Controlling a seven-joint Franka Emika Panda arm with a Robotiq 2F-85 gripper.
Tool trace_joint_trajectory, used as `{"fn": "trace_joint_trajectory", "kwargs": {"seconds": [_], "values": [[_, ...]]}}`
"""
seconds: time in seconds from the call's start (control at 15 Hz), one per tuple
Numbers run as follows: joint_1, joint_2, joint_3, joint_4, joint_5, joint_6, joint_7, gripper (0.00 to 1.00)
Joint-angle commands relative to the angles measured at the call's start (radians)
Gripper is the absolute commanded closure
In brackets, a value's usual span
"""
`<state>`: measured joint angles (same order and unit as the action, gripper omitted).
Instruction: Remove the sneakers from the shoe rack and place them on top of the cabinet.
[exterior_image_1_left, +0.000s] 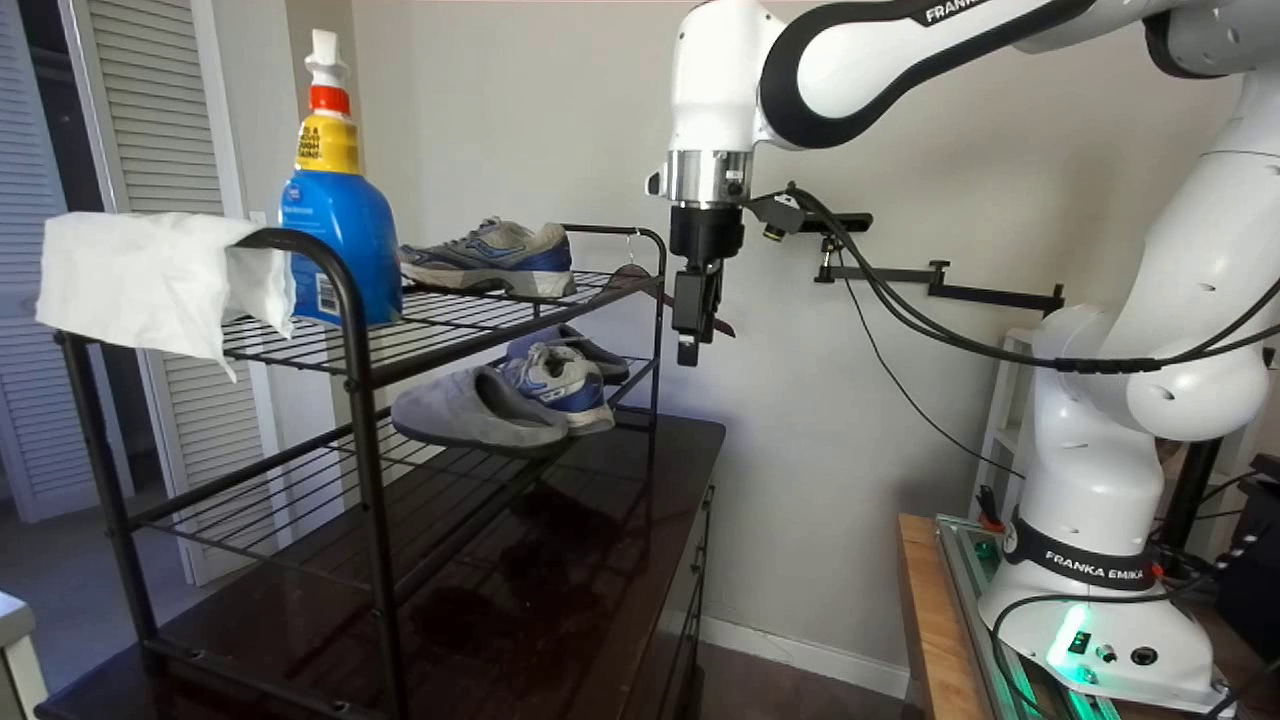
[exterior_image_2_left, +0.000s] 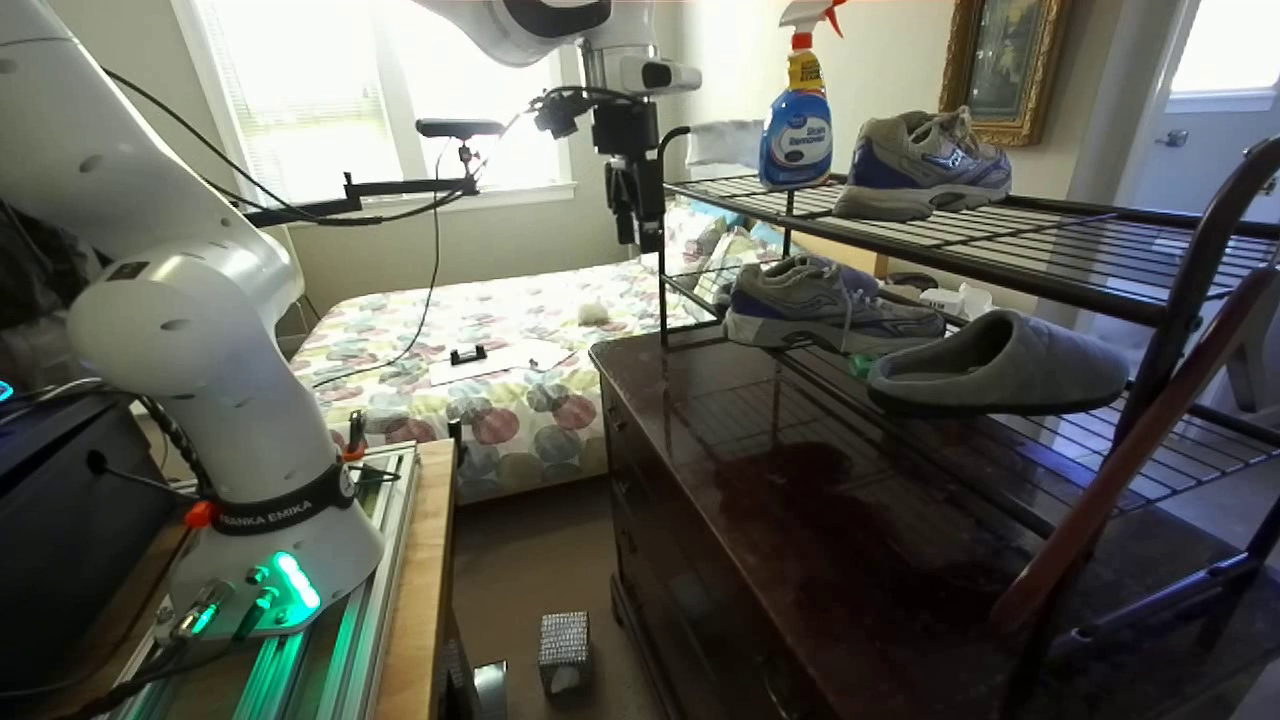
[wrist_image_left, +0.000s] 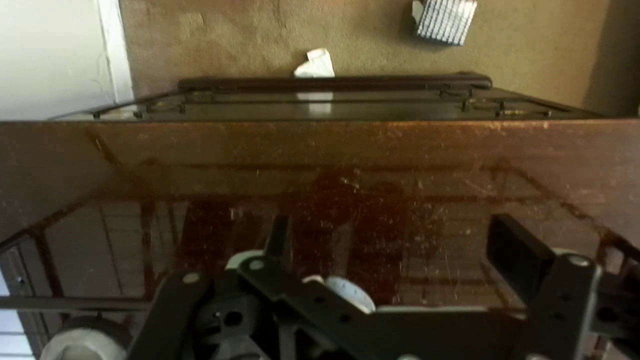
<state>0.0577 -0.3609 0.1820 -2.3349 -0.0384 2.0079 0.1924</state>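
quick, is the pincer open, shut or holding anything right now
Pincer: open and holding nothing; the wrist view shows its fingers wide apart.

Both exterior views share the shoe rack (exterior_image_1_left: 430, 357) from 2 opposite ends; wrist view faces down.

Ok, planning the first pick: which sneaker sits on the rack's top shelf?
The sneaker beside the spray bottle; the other sneaker sits lower, beside a grey slipper.
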Motion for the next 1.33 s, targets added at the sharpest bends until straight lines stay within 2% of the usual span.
{"fn": "trace_joint_trajectory", "kwargs": {"seconds": [0.0, 0.27, 0.53, 0.93, 1.27], "values": [[-0.010, -0.044, -0.056, 0.034, -0.029, 0.115, -0.061, 0.00], [-0.030, -0.045, -0.106, 0.110, -0.052, 0.224, -0.141, 0.00], [-0.061, 0.049, -0.102, 0.280, -0.129, 0.295, -0.158, 0.00], [-0.067, 0.265, -0.084, 0.567, -0.227, 0.266, -0.123, 0.00], [-0.034, 0.462, -0.103, 0.778, -0.211, 0.178, -0.165, 0.00]]}}
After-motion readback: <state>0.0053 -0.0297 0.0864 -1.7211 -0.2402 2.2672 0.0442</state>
